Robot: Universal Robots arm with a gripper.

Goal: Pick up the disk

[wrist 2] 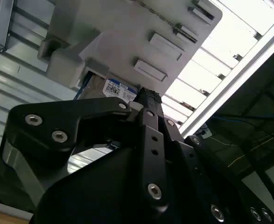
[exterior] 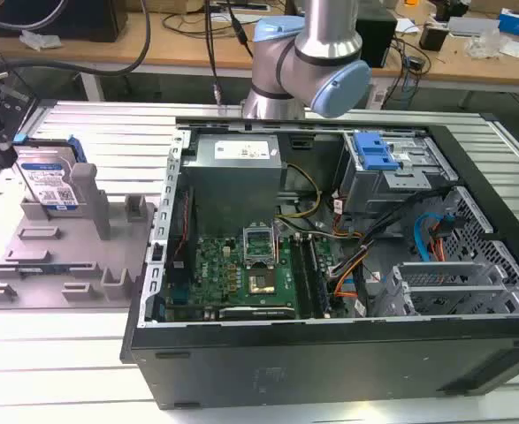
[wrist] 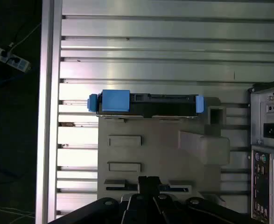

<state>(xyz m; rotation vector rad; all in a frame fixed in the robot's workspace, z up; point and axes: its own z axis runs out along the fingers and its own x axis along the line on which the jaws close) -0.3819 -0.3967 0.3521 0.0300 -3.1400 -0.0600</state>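
Pincer (wrist: 148,181) clenched tip to tip in the first wrist view, gripping nothing, poised over one edge of a grey moulded holder (wrist: 160,140). Well apart from the disk (wrist: 162,99), set on its short edge in a slot along the holder's opposite edge, blue rails at both ends and a blue tab near one of them.

In the second wrist view, black pincer (wrist 2: 147,93) close to the lens, with the disk (wrist 2: 120,90) showing its white-and-blue label just past the tip, tucked under a holder post.

In the exterior view, disk (exterior: 49,184) upright at the holder's (exterior: 56,265) back corner toward the exterior view's left, label facing the camera, beside a tall grey post. Holder flat on the ribbed metal table (exterior: 82,371). Just to the exterior view's right of it, an open computer case (exterior: 330,353) lying on its side, with a green circuit board (exterior: 241,269), bundled cables and a blue drive bracket (exterior: 374,155) inside. Behind the case, the silver-and-blue arm (exterior: 308,53).
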